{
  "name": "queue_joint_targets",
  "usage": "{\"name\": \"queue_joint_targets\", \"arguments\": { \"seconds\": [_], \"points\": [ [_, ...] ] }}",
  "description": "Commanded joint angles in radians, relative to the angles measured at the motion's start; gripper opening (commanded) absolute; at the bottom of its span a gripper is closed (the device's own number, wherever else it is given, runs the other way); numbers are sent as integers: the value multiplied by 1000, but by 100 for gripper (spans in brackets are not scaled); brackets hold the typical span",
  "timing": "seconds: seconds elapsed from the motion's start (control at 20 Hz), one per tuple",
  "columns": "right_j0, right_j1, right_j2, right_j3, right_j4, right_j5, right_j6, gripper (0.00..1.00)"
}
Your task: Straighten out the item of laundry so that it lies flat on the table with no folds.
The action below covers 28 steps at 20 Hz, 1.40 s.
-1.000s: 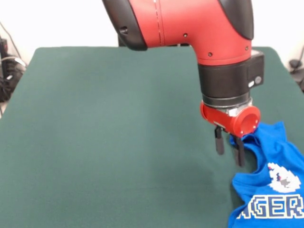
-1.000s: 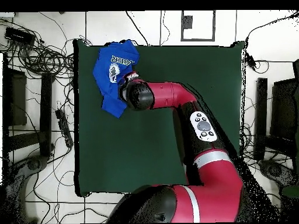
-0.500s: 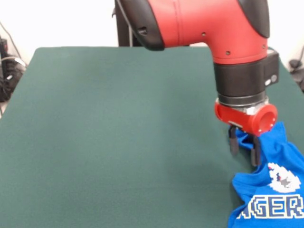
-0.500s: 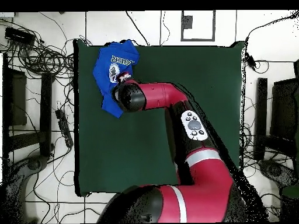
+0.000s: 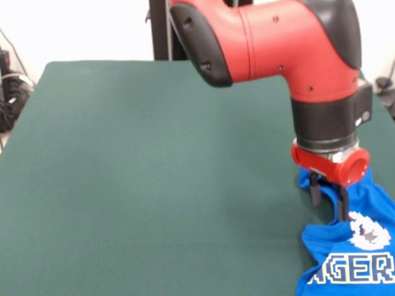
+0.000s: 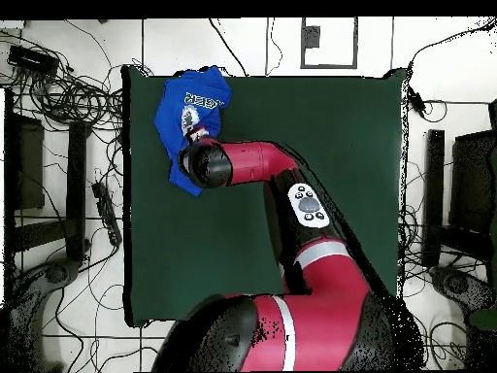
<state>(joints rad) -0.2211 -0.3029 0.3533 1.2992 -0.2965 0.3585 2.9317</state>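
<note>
The bright blue T-shirt lies crumpled at the front right of the dark green table, with part of its white pixel print and the letters "GER" showing. My gripper is open and points down, its two black fingers standing on either side of a raised fold at the shirt's upper edge. In the overhead view the shirt sits in the table's top left corner. There the arm's wrist covers the shirt's lower part and hides the gripper.
The shirt lies close to the table's edge and corner. Cables lie on the floor beside that edge. The red arm reaches across the table's left half.
The arm has moved right in the front view, from beside the shirt's edge to over it. The fingers stay apart. The shirt has not visibly moved.
</note>
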Motion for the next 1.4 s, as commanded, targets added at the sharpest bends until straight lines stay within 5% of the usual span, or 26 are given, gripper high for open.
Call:
{"name": "queue_joint_targets", "arguments": {
  "seconds": [0.05,0.55,0.75,1.4],
  "points": [
    [64,137,-23,-61,5,-79,34,100],
    [119,135,-108,-81,14,-164,74,100],
    [101,124,-63,-67,21,-255,69,100],
    [59,111,2,-86,25,-276,4,100]
  ]
}}
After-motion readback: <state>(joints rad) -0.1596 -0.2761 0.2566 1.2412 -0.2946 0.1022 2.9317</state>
